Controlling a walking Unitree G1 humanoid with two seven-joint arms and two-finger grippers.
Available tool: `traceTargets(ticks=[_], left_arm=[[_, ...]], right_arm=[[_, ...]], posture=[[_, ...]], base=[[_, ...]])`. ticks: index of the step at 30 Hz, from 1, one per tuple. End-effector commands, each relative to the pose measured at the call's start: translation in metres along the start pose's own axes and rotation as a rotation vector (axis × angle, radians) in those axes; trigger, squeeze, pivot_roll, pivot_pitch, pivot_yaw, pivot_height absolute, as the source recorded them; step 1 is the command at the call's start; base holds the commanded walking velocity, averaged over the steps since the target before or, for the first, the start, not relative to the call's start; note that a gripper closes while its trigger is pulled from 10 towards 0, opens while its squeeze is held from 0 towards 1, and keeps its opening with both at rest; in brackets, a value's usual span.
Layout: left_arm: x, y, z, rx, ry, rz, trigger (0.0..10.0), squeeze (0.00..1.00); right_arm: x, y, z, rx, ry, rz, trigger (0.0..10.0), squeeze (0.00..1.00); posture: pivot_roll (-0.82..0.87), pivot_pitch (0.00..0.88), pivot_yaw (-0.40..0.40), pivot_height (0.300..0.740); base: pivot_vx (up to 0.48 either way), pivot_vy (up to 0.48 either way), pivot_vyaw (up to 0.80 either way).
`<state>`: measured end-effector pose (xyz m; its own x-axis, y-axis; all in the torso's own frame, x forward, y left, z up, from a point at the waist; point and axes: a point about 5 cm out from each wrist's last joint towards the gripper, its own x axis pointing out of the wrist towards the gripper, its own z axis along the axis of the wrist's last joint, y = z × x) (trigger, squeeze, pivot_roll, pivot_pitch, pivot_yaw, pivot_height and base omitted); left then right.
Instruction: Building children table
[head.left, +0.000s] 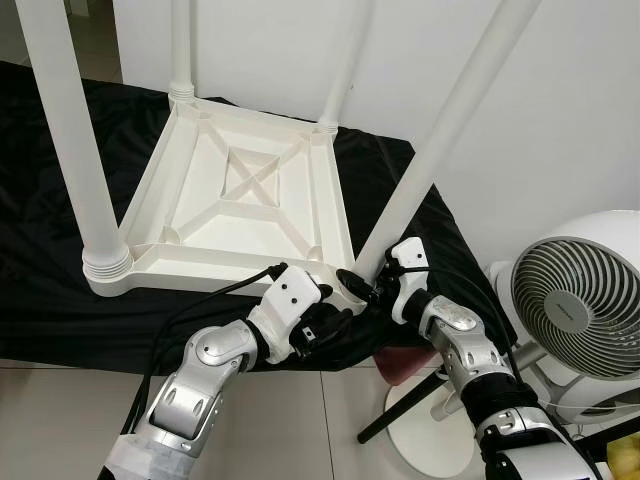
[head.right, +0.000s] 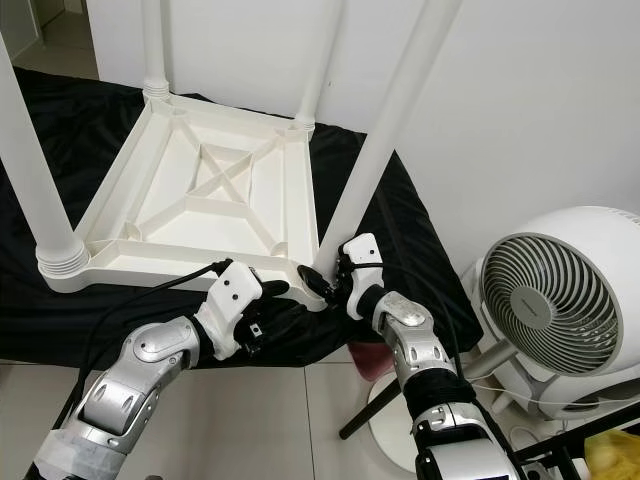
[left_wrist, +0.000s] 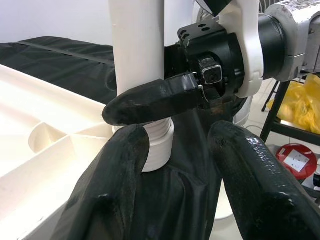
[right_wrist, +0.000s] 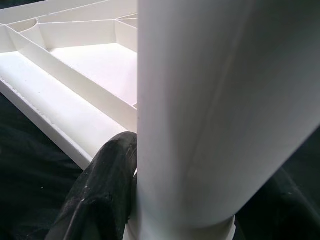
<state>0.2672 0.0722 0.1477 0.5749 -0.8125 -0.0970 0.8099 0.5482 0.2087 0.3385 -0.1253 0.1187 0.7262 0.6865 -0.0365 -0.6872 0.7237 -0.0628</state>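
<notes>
A white plastic children's table (head.left: 240, 190) lies upside down on a black cloth (head.left: 40, 290), with its legs pointing up. At the near right corner, the leg (head.left: 440, 140) stands upright in its socket. My right gripper (head.left: 365, 285) is shut on this leg just above its threaded base (left_wrist: 157, 145); one finger (left_wrist: 150, 102) wraps across the leg (right_wrist: 215, 110). My left gripper (head.left: 330, 315) is open below that same corner, beside the base, its two fingers (left_wrist: 115, 190) spread with nothing between them.
A white floor fan (head.left: 570, 300) stands close on the right, its round base (head.left: 430, 430) on the tiled floor. A white wall (head.left: 540, 120) is behind the table. The near left leg (head.left: 75, 150) rises tall at the left.
</notes>
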Motion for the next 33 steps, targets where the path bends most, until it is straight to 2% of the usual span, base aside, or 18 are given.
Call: traceTargets(ticks=[1,2,6,7,12,14,15,16,18,20,21,23,24,25,28,33], left_arm=[[0.002,-0.005,0.001,0.011,-0.002,0.004,10.0,0.00],[0.002,-0.006,0.001,0.010,-0.001,-0.001,10.0,0.00],[0.002,-0.007,0.000,0.010,0.000,-0.005,10.0,0.00],[0.002,-0.007,0.000,0.010,0.001,-0.009,10.0,0.00],[0.002,-0.007,-0.001,0.012,0.005,-0.016,10.0,0.00],[0.003,-0.005,-0.002,0.016,0.008,-0.021,10.0,0.00],[0.003,-0.005,-0.002,0.016,0.008,-0.021,10.0,0.00],[0.004,-0.004,-0.002,0.017,0.009,-0.022,10.0,0.00],[0.004,-0.004,-0.002,0.017,0.009,-0.022,10.0,0.00],[0.004,-0.003,-0.002,0.022,0.009,-0.023,10.0,0.00],[0.005,-0.002,-0.002,0.024,0.009,-0.025,10.0,0.00],[0.005,-0.002,-0.002,0.025,0.009,-0.027,10.0,0.00],[0.005,-0.002,-0.002,0.025,0.009,-0.027,10.0,0.00],[0.005,-0.003,-0.002,0.026,0.009,-0.029,10.0,0.00],[0.005,-0.002,-0.002,0.026,0.007,-0.032,10.0,0.00],[0.005,-0.002,-0.002,0.030,0.007,-0.035,10.0,0.00]], right_arm=[[-0.004,0.001,-0.013,0.008,0.052,0.003,3.5,0.00],[-0.006,0.000,-0.015,0.023,0.055,-0.019,10.0,0.00],[-0.006,-0.001,-0.016,0.032,0.054,-0.038,10.0,0.00],[-0.007,-0.003,-0.019,0.039,0.072,-0.088,10.0,0.00],[-0.005,0.000,-0.022,0.068,0.082,-0.163,10.0,0.00],[-0.004,0.004,-0.026,0.147,0.097,-0.328,10.0,0.00],[-0.004,0.004,-0.026,0.147,0.097,-0.328,10.0,0.00],[-0.004,0.005,-0.028,0.177,0.107,-0.394,10.0,0.00],[-0.004,0.005,-0.028,0.177,0.107,-0.394,10.0,0.00],[-0.006,0.014,-0.033,0.214,0.122,-0.517,10.0,0.00],[-0.007,0.018,-0.034,0.205,0.122,-0.578,10.0,0.00],[-0.007,0.021,-0.034,0.197,0.121,-0.622,10.0,0.00],[-0.007,0.021,-0.034,0.197,0.121,-0.622,10.0,0.00],[-0.007,0.026,-0.034,0.210,0.115,-0.663,10.0,0.00],[0.000,0.042,-0.032,0.258,0.090,-0.648,10.0,0.00],[-0.003,0.038,-0.031,0.279,0.079,-0.661,10.0,0.00]], posture=[[0.15,0.004,-0.211,0.740],[0.15,0.003,-0.208,0.740],[0.15,0.000,-0.206,0.740],[0.14,0.000,-0.203,0.740],[0.14,0.000,-0.197,0.740],[0.13,0.000,-0.194,0.740],[0.13,0.000,-0.194,0.740],[0.13,0.000,-0.194,0.740],[0.13,0.000,-0.194,0.740],[0.13,0.000,-0.194,0.740],[0.13,0.000,-0.194,0.740],[0.13,0.000,-0.194,0.740],[0.13,0.000,-0.194,0.740],[0.13,0.000,-0.193,0.740],[0.13,0.000,-0.188,0.740],[0.13,0.000,-0.187,0.740]], base=[[0.000,0.000,0.00],[0.000,0.000,0.00],[0.000,0.000,0.00],[0.000,0.000,0.00],[0.000,0.000,0.00],[0.000,0.000,0.00],[0.000,0.000,0.00],[0.000,0.000,0.00],[0.000,0.000,0.00],[0.000,0.000,0.00],[0.000,0.000,0.00],[0.000,0.000,0.00],[0.000,0.000,0.00],[0.000,0.000,0.00],[0.000,0.000,0.00],[0.000,0.000,0.00]])
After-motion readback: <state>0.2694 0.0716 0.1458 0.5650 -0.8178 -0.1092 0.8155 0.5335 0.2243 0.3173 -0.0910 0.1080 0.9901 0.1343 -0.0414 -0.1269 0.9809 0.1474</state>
